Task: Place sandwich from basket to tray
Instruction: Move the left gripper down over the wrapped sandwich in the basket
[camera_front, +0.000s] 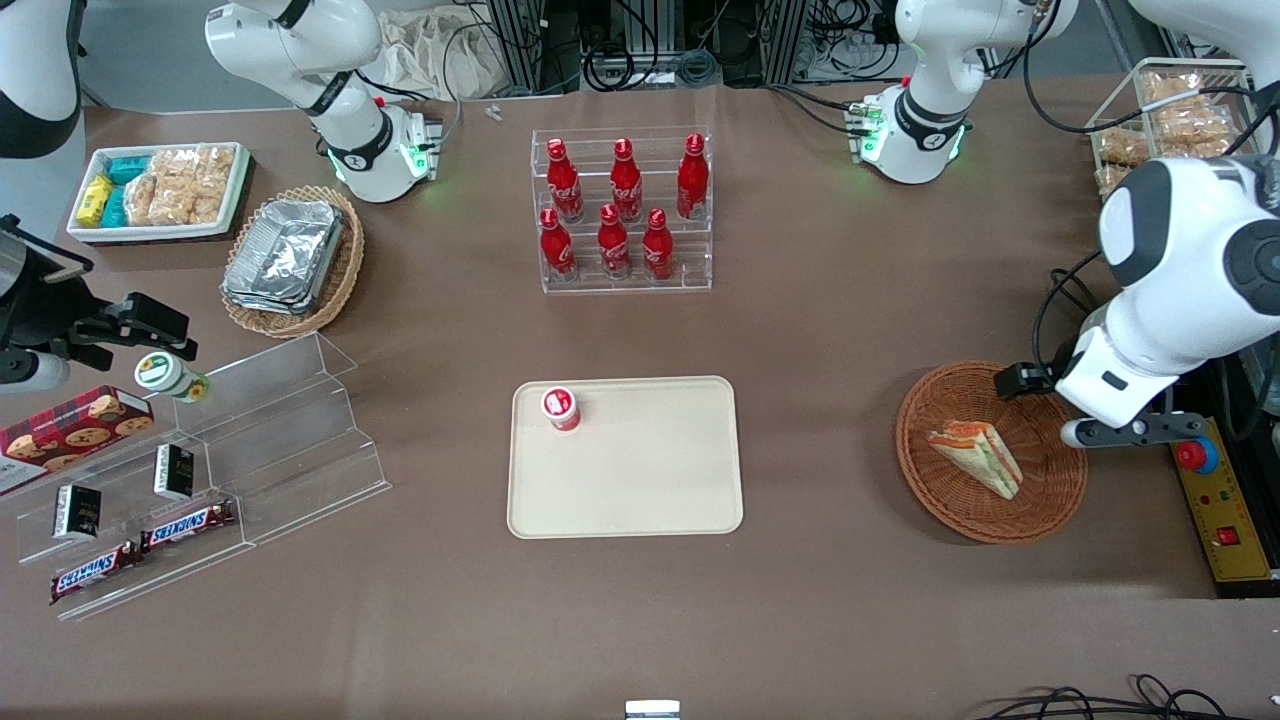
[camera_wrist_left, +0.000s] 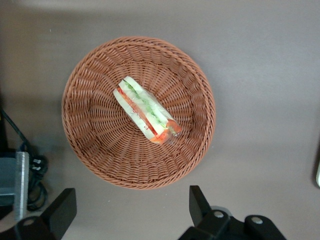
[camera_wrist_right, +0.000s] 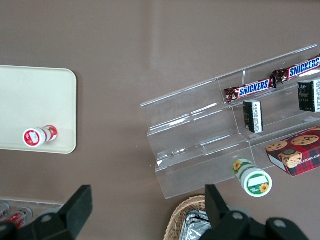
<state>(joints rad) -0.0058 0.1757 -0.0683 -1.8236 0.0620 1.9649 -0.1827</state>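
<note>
— Sandwich (camera_front: 977, 455)?
— Lying on its side in the basket (camera_front: 1040, 515), near the middle, filling layers showing in the wrist view (camera_wrist_left: 146, 111). Basket (camera_wrist_left: 95, 150) toward the working arm's end of the table.

— Gripper (camera_wrist_left: 127, 212)?
— Hovering above the basket's edge, fingers (camera_wrist_left: 198, 200) spread wide, gripping nothing. Seen from the front (camera_front: 1035, 385) over the rim farther from the camera.

— Tray (camera_front: 640, 500)?
— Mid-table, well apart from the basket. One small red cup (camera_front: 561, 408) standing near a corner of it.

— Anything else?
— Rack of red bottles (camera_front: 625, 205) farther from the camera than the tray.
</note>
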